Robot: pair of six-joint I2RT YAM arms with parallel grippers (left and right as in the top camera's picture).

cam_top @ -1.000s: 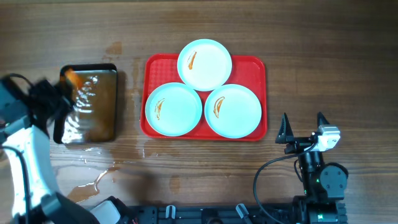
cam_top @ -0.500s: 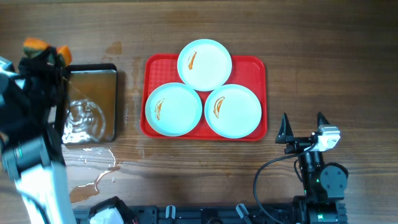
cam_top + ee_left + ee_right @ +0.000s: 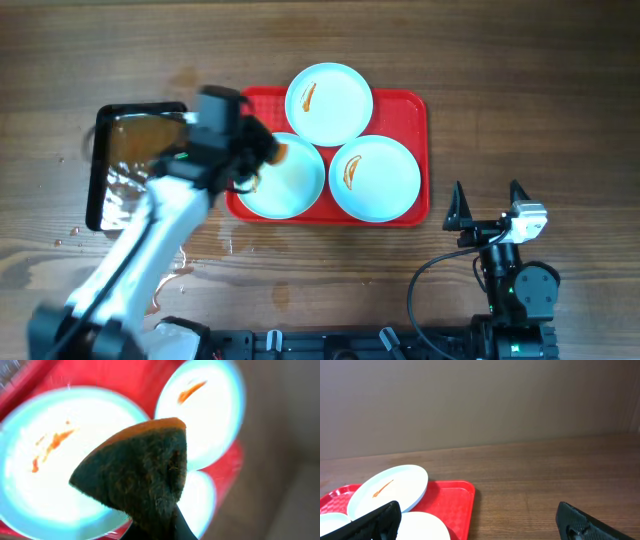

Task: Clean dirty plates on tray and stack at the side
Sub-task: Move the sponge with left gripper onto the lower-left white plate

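Three white plates lie on the red tray (image 3: 408,108): one at the back (image 3: 329,104), one at front right (image 3: 375,178), one at front left (image 3: 290,185). The back and front-right plates show orange sauce smears. My left gripper (image 3: 262,153) is shut on a dark sponge with an orange top (image 3: 145,472) and hangs over the front-left plate (image 3: 45,467), whose smear shows in the left wrist view. My right gripper (image 3: 489,208) is open and empty, right of the tray; its view shows the back plate (image 3: 390,487) and tray corner (image 3: 455,502).
A dark metal pan (image 3: 135,165) holding brownish water sits left of the tray. Spilled water lies on the wooden table (image 3: 150,285) in front of the pan.
My left arm has swung from over the pan rightward to the front-left plate, carrying the sponge. The right arm has not moved.
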